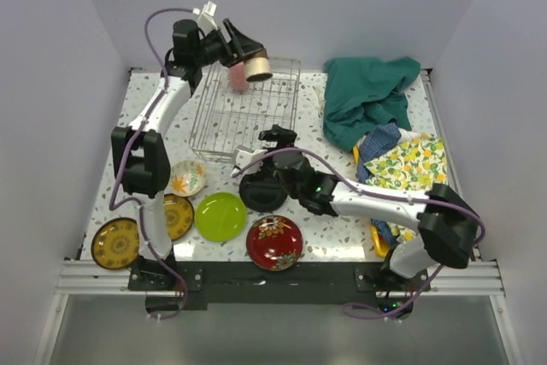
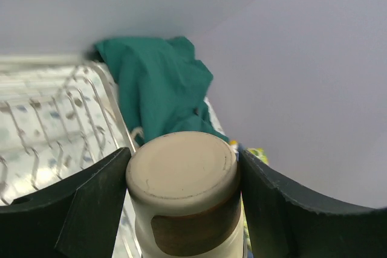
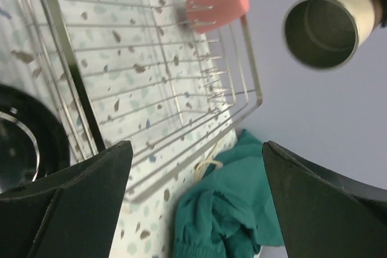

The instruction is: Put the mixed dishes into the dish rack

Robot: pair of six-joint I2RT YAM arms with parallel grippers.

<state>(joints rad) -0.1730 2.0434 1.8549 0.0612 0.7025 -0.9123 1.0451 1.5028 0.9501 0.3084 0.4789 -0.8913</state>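
Top external, rack (image 1: 256, 117) apparently holds 1 pink cup (image 1: 237, 77), left jaws clamp cream cup (image 1: 258, 67), right jaws apart

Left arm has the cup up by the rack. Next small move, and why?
Probably lower it toward the rack floor. The left hand grips the cup in the air over the far side of the rack, and there is bare wire beside the pink cup already lying there.

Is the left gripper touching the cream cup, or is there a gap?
Touching. In the left wrist view both fingers of the left gripper press against the sides of the cream cup, with no gap visible.
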